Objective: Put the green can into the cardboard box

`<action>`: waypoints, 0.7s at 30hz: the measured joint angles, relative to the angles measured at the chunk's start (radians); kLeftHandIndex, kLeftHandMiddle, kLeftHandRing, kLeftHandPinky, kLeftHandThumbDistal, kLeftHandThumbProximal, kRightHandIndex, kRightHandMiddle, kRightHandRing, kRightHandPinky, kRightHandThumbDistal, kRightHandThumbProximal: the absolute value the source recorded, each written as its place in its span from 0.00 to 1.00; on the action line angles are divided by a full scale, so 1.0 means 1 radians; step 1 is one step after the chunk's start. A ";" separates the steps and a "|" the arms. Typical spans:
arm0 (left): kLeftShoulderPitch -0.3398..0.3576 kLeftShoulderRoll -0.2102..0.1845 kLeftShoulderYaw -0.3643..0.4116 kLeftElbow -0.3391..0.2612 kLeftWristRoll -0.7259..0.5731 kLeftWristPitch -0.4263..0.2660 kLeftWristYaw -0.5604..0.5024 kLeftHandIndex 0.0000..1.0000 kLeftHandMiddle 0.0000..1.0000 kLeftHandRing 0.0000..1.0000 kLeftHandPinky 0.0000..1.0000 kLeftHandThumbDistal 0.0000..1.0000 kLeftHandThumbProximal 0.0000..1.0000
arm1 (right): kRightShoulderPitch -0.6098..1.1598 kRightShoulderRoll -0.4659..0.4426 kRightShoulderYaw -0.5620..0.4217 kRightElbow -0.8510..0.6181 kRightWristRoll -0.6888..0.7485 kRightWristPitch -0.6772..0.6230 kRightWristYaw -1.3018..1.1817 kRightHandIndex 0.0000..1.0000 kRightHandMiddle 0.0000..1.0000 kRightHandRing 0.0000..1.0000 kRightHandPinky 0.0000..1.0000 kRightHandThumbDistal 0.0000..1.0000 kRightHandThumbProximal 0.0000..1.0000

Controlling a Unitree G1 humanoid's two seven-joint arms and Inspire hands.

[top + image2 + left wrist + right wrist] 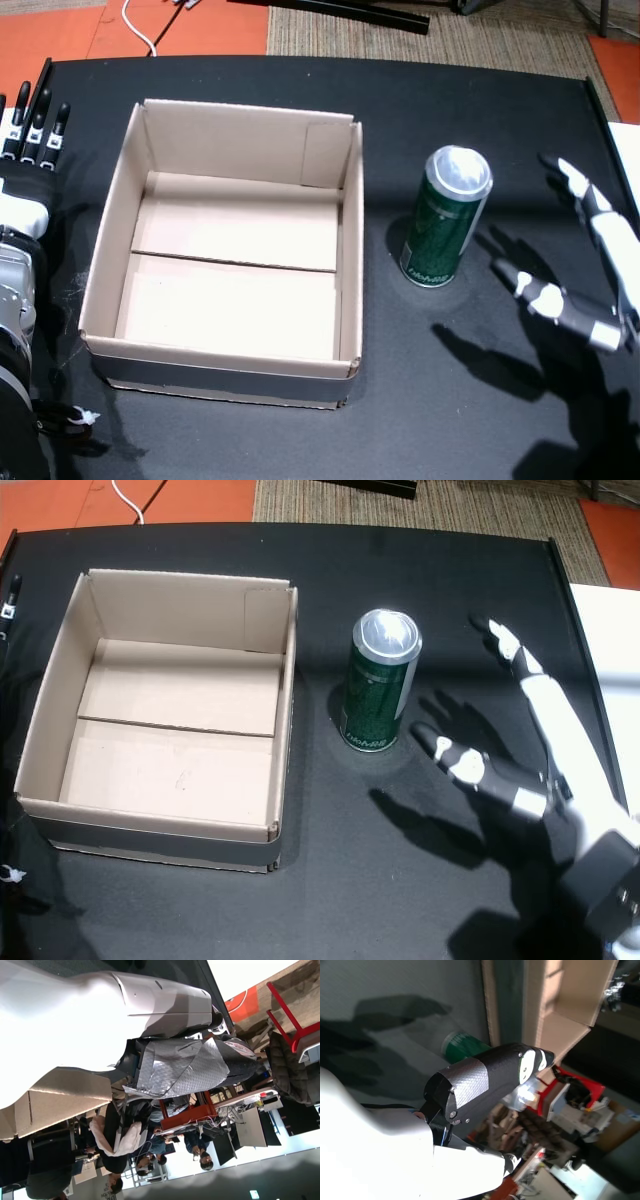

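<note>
The green can (pixel 446 217) (pixel 380 680) stands upright on the black table, just right of the open cardboard box (pixel 120 300) (pixel 40 720), which is empty. My right hand (pixel 590 265) (pixel 520 740) hovers to the can's right, open, thumb and fingers spread toward it with a gap between. The right wrist view shows the thumb (pixel 485 1082) in front of the can (pixel 462 1047) and the box wall (pixel 540 1005). My left hand (pixel 25 150) rests at the table's left edge beside the box, fingers straight.
The black table (pixel 450 90) has a raised edge at the far right. Orange floor and a striped rug (pixel 420 40) lie beyond it. The left wrist view shows people and furniture in the room.
</note>
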 measured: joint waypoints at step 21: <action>0.000 0.000 -0.001 0.000 0.000 0.000 0.000 0.57 0.55 0.66 0.88 0.00 0.92 | -0.229 0.061 -0.041 0.249 0.080 0.078 0.173 1.00 1.00 1.00 1.00 1.00 0.60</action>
